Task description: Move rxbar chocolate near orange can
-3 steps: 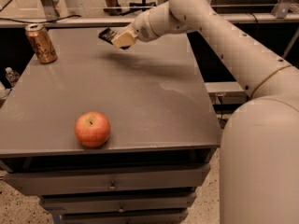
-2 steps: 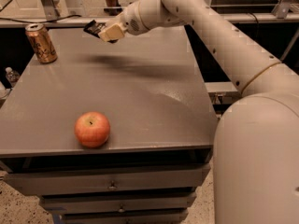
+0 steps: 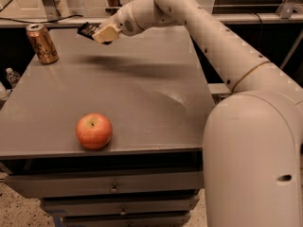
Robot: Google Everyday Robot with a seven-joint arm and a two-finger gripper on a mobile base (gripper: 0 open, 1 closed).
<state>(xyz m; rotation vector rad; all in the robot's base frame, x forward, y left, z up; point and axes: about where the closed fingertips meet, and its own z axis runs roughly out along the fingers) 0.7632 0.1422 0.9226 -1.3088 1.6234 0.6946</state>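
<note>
— Where is the gripper (image 3: 100, 33)?
— In the camera view it hangs above the far part of the table (image 3: 151, 93). It is to the right of the can (image 3: 42, 43) and apart from it, at the end of the white arm (image 3: 213, 37) reaching in from the right.
— And its fingers?
— Drawn narrow, pinching the snack bar (image 3: 87, 30). The dark wrapper juts out of the pale fingers on the side facing the can. How much of the bar is gripped I can't quite make out.
— Is the bar touching the table?
— No, it is lifted; a shadow lies on the table beneath, right of the can.
— And the can?
— Upright, at the table's far left corner.
— Anything else?
— An apple (image 3: 94, 131) near the front edge, well apart from the can and to its right.
</note>
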